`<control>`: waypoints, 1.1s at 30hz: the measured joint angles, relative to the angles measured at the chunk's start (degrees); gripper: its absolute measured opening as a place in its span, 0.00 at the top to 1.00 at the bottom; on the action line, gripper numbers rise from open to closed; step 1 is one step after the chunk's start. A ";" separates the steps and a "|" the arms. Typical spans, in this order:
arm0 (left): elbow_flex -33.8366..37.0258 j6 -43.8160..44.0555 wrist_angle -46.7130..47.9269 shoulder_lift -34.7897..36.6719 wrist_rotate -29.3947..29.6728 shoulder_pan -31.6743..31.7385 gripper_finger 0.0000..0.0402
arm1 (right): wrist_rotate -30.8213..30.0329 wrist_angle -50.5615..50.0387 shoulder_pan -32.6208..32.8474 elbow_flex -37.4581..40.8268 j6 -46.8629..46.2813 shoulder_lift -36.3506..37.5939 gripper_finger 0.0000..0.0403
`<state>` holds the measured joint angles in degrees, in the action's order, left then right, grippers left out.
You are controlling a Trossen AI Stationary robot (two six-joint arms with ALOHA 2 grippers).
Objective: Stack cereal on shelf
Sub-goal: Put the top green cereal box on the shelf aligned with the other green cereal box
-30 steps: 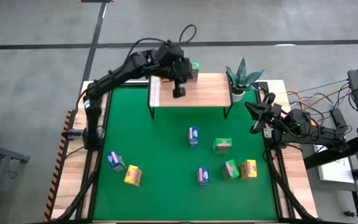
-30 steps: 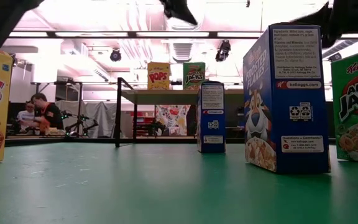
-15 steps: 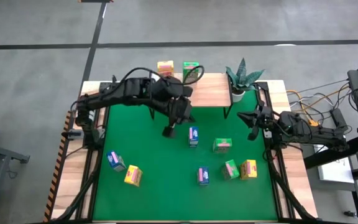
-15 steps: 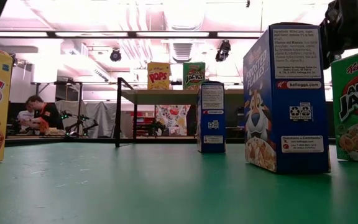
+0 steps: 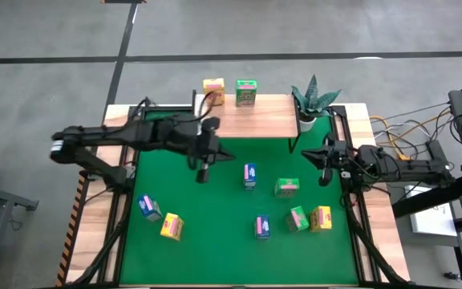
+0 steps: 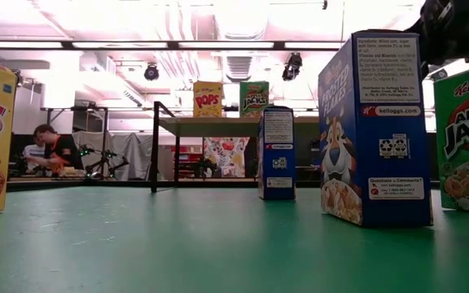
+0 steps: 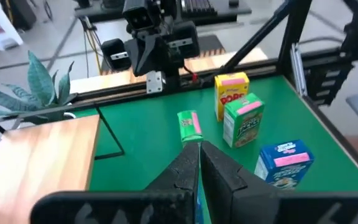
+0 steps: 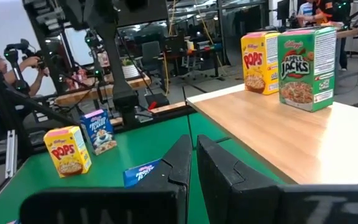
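Jaws shut and empty on both arms. High view: left gripper (image 5: 203,173) over the green mat, near the shelf (image 5: 263,120); yellow box (image 5: 212,88) and green box (image 5: 246,91) already on it, beyond the fingers. Seven boxes left on the mat, nearest a blue box (image 5: 249,175). Right gripper (image 5: 322,178) waiting beside the plant (image 5: 314,98). Right wrist view: same two boxes upright on the plank.

- The tabletop (image 5: 215,217) is bright green, framed by pale wood.
- The shelf (image 5: 259,120) has a pale wood top, a white strip at one end and black legs.
- On the shelf's far edge stand a yellow cereal box (image 5: 213,91) with red lettering and a green cereal box (image 5: 246,93).
- Blue, green and yellow boxes dot the tabletop.
- The plant (image 5: 314,98) has spiky green leaves.
- Both arms are dark.
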<state>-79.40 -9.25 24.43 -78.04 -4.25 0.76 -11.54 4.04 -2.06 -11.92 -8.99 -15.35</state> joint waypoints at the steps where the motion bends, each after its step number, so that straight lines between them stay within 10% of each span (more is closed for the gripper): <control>1: 2.97 0.74 -2.22 1.72 0.34 -0.20 1.00 | 0.01 1.39 0.11 0.00 -0.05 -1.16 0.96; 16: 36.26 1.08 -32.58 20.47 2.36 -0.40 1.00 | 1.25 -5.12 5.35 -13.75 -3.82 -20.69 0.96; 33: 40.03 -2.41 -36.48 23.62 2.40 -0.29 1.00 | -8.04 -53.54 21.33 -46.56 -18.85 -45.94 0.96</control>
<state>-39.38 -11.66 -12.05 -54.42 -1.85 0.47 -19.57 -49.50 19.27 -58.48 -27.85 -61.29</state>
